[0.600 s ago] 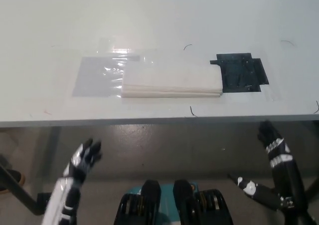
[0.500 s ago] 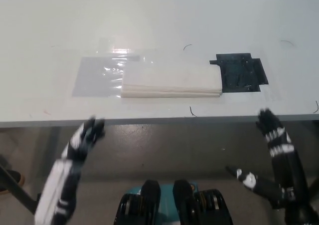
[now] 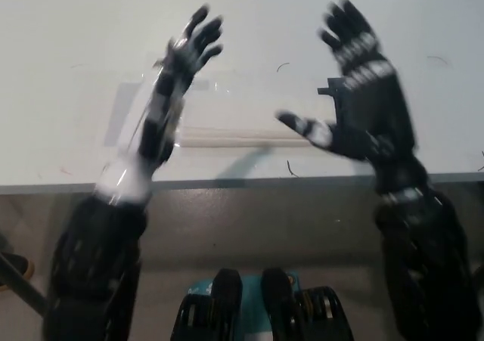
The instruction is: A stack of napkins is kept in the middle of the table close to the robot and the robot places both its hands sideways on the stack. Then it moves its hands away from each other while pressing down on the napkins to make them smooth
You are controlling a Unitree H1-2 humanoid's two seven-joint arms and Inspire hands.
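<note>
On the table, well below both raised hands' spread fingers (image 3: 198,35), lies the napkin stack (image 3: 242,122)

I can read no text, label, brand, number or sign anywhere before me. The desk (image 3: 68,23) carries only a few thin dark squiggles (scratch-like marks, not letters) near its near edge and right edge. The pale bands on my right hand (image 3: 363,84) are blurred and bear nothing legible.
</note>
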